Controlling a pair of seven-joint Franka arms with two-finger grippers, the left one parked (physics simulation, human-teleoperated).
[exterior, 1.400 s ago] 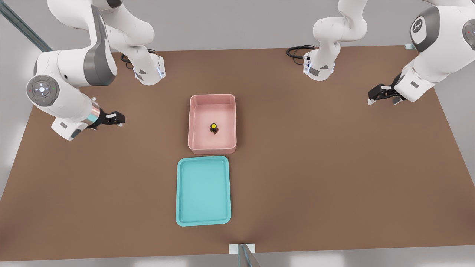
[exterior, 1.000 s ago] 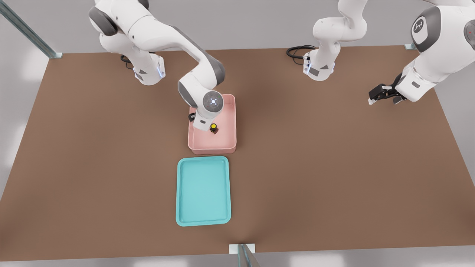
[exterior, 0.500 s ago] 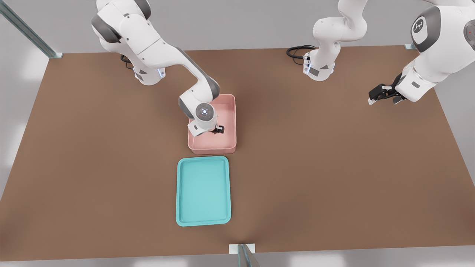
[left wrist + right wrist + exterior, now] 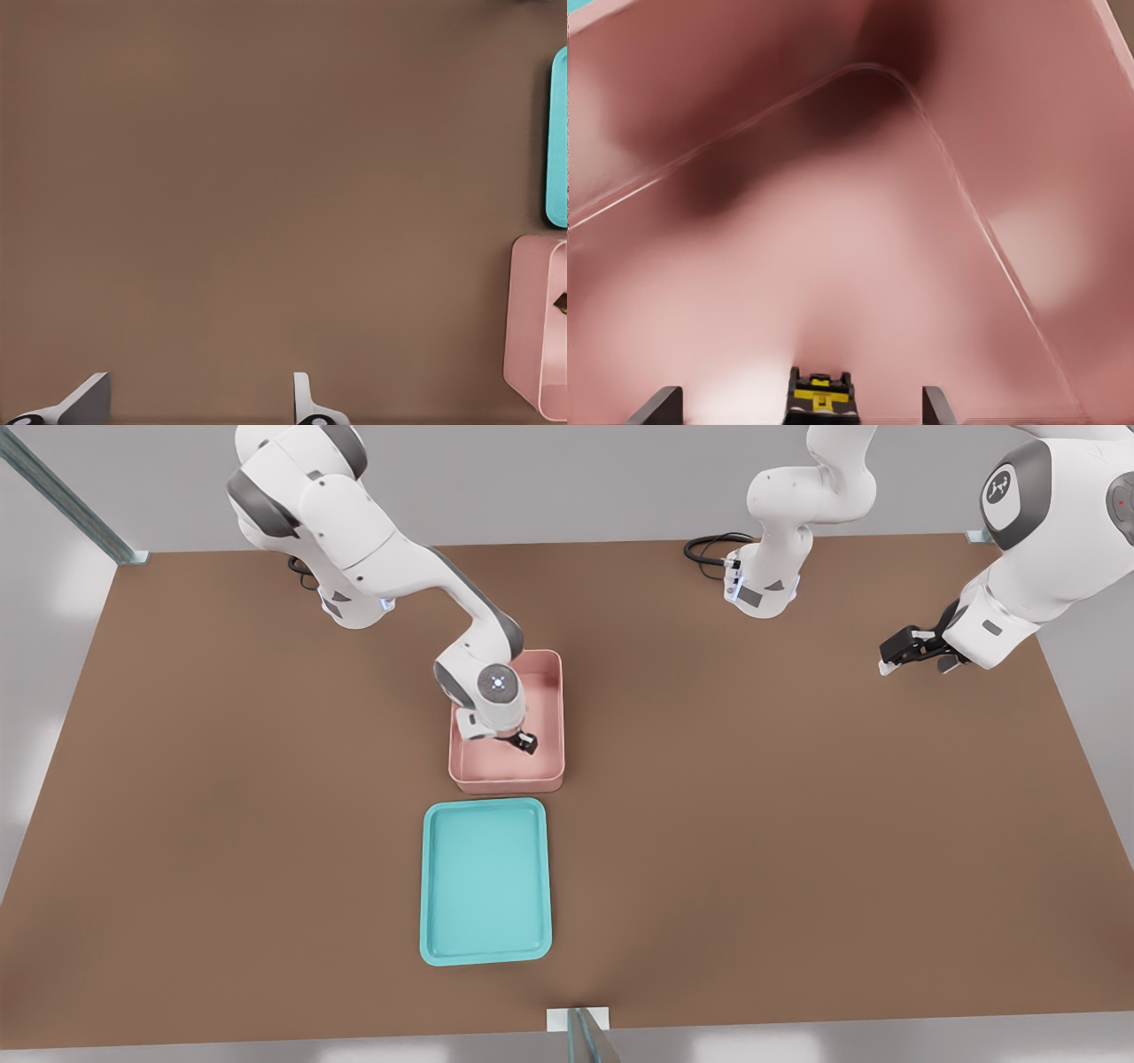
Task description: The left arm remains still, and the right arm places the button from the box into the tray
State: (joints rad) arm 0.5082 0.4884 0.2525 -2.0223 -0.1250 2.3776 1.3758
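Button: the yellow-capped button [image 4: 820, 400] sits on the floor of the box, low in the right wrist view, between the two fingertips (a clear gap shows on each side of it).
Gripper: the gripper [image 4: 523, 740] is down inside the box near mid-frame in the front view, its fingers [image 4: 656, 405] spread apart and not touching the button.
Box: the pink box [image 4: 549, 771] stands just above centre of the front view, on the brown table [image 4: 797, 824].
Tray: the turquoise tray [image 4: 485, 955] lies just below the box, close to it yet apart.
Right arm: the right arm [image 4: 381, 558] reaches in from the upper left of the frame.
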